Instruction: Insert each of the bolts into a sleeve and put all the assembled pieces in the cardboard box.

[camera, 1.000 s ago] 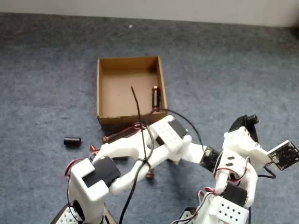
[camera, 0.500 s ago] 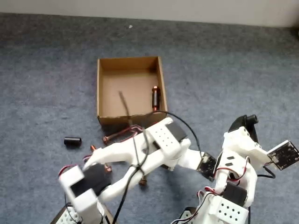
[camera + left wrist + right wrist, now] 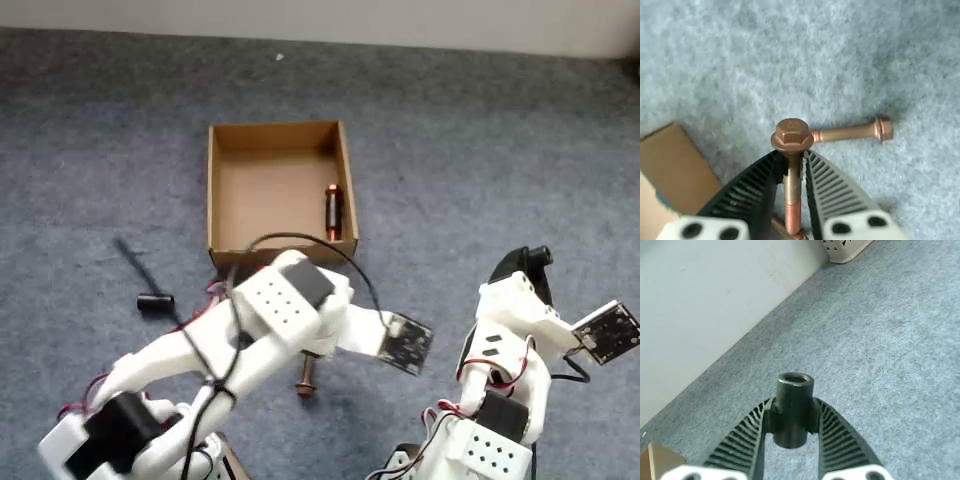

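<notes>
- High view: the box [image 3: 212, 190] has one assembled piece [image 3: 333, 212] lying against its side wall, so I judge one pair is done. A spare sleeve [image 3: 155, 303] and a loose bolt [image 3: 305, 378] wait on the carpet, on either side of my left arm [image 3: 280, 310].
- Left wrist view: the left gripper [image 3: 792, 159] is clamped on a bolt [image 3: 791, 136]. The shank runs between the jaws, which are almost together, and the head sticks out past the tips. The loose bolt lies just beyond that head, and a box corner sits back beside the jaws.
- Right wrist view: the right gripper [image 3: 793, 409] pinches a sleeve [image 3: 794, 387] around its middle, with the jaws only as wide as the sleeve. The bore points outward past the tips, which I take as presenting it for the bolt.
</notes>
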{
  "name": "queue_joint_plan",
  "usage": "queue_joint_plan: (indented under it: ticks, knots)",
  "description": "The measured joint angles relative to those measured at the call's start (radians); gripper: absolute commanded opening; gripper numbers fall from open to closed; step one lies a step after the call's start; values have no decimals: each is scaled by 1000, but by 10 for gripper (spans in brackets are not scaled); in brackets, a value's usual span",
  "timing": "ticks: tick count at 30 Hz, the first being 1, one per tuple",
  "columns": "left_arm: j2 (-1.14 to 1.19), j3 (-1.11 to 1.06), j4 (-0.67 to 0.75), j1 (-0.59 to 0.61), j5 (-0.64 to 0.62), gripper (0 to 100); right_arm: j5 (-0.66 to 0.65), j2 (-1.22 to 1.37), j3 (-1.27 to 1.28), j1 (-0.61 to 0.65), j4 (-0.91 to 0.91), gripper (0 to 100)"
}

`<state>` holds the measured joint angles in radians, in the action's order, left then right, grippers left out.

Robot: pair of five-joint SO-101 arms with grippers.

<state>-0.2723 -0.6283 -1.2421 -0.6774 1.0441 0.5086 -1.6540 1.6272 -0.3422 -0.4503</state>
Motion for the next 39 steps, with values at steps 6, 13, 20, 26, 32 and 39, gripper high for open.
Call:
queue_joint_plan:
  ticks: [6,13,20,26,32,39]
  knots:
    - [-219,-129,0,71,-97,5,0,0,0,0,0,4]
    - [-548,-256,72,173,-422,5,-41,0,0,41,-15,4]
    - [-822,-425,226,288,-769,5,-195,0,0,249,-104,4]
    - [-1022,-480,302,381,-984,5,-325,0,0,468,-175,4]
    - [-1163,-482,373,381,-1106,5,-427,0,0,660,-226,4]
    - [-1206,-482,483,381,-1198,5,-520,0,0,873,-230,4]
